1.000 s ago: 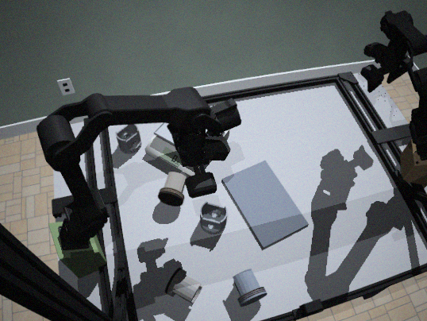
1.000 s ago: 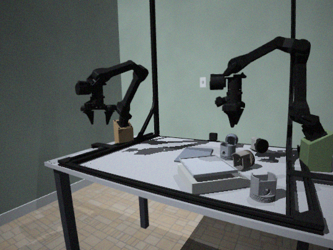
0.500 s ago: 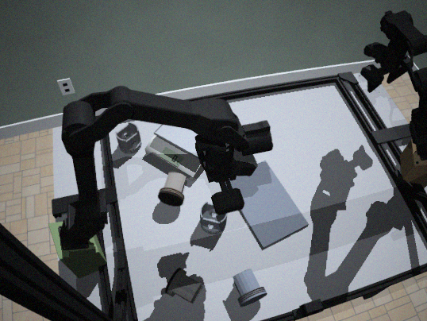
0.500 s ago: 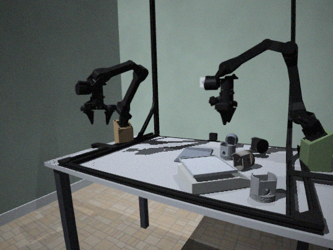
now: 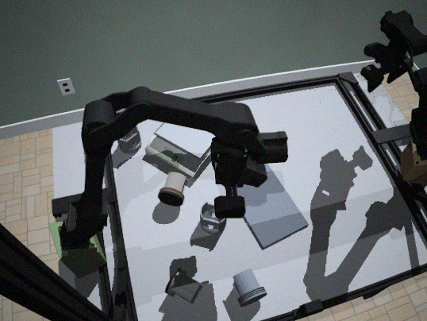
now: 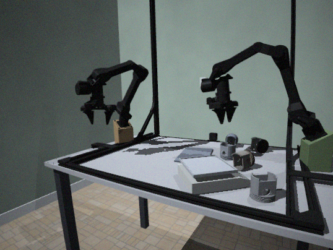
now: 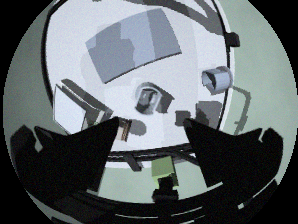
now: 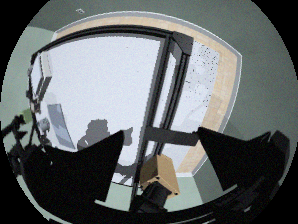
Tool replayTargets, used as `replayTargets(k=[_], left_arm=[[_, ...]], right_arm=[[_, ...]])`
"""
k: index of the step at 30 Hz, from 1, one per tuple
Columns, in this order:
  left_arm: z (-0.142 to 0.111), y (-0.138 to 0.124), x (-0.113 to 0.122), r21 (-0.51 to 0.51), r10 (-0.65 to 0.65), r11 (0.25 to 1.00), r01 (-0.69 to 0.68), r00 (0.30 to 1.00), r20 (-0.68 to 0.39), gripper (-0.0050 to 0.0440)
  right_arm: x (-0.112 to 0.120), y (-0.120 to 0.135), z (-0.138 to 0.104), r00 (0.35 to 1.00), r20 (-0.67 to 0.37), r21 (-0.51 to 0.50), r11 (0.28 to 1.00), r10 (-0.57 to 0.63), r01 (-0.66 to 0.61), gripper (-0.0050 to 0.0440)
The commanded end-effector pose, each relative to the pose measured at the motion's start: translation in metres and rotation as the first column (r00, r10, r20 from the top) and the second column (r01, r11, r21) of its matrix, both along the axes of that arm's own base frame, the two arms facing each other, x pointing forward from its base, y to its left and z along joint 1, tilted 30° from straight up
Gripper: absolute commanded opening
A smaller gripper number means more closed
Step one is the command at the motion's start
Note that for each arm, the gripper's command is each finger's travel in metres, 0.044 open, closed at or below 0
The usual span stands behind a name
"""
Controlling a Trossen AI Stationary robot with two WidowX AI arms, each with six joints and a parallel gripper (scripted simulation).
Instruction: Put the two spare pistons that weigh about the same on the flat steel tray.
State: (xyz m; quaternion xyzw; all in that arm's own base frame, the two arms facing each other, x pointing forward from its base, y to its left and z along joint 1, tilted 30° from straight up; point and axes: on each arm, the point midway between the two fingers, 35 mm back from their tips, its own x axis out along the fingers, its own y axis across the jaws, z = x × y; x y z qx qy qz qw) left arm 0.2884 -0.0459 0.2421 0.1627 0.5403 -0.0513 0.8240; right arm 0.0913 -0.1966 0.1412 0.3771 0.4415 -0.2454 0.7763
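Blue-grey steel, the flat tray [image 5: 278, 214] [image 6: 193, 153] [image 7: 132, 47] [image 8: 61, 125] shows from the top beside the left gripper [image 5: 240, 168] [image 6: 224, 120] [image 7: 152, 120], all five pistons off it, the nearest piston [image 5: 213, 226] [image 6: 227, 150] [image 7: 148, 100] [image 8: 44, 124] close by. In the exterior view both grippers are parted and empty, high above the bench — none placed, so the matched pair remains to be set down. The left wrist view puts that piston between and beyond its fingertips; the right gripper's [image 5: 382, 75] [image 6: 99, 121] [image 8: 161, 130] view has the tray beyond one finger.
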Motion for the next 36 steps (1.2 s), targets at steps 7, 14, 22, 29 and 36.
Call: replayTargets(k=[7, 14, 22, 29, 36], left_arm=[[0.000, -0.001, 0.002, 0.116, -0.138, 0.982, 0.149, 0.985, -0.102, 0.0378], [-0.001, -0.001, 0.003, 0.193, -0.231, 0.944, 0.266, 0.955, -0.189, 0.0378], [-0.010, -0.001, 0.008, 0.193, -0.231, 0.944, 0.266, 0.955, -0.189, 0.0378], [-0.020, 0.000, 0.013, 0.193, -0.231, 0.944, 0.266, 0.955, -0.189, 0.0378], [-0.027, 0.000, 0.017, 0.193, -0.231, 0.944, 0.266, 0.955, -0.189, 0.0378]], right_arm=[[0.001, 0.000, 0.001, 1.000, 0.005, -0.001, 1.000, 0.005, -0.005, 0.0440], [0.001, 0.000, 0.001, 1.000, 0.005, -0.001, 1.000, 0.005, -0.005, 0.0440], [0.001, 0.000, 0.001, 1.000, 0.005, -0.001, 1.000, 0.005, -0.005, 0.0440], [0.001, 0.000, 0.001, 1.000, 0.005, -0.001, 1.000, 0.005, -0.005, 0.0440], [0.001, 0.000, 0.001, 1.000, 0.005, -0.001, 1.000, 0.005, -0.005, 0.0440]])
